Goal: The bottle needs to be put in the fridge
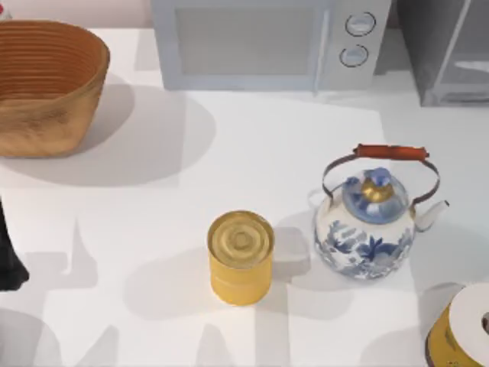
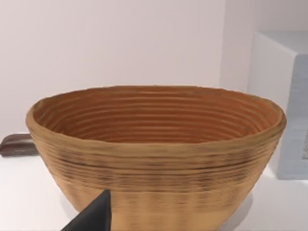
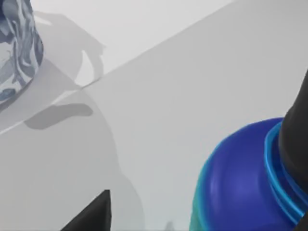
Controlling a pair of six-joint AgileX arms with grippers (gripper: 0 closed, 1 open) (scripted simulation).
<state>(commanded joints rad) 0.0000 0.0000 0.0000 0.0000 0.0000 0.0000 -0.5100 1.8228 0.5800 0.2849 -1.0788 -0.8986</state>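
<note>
Right wrist view: a blue bottle [image 3: 240,183] is seen at the lower right, touched by a dark finger [image 3: 296,134] of the right tool; whether it is gripped cannot be told. The fridge [image 1: 447,50] is seen at the top view's upper right.

Rendered kitchen tabletop: microwave [image 1: 271,42], fridge [image 1: 447,50], teapot [image 1: 370,222], wicker basket [image 1: 46,84].
</note>
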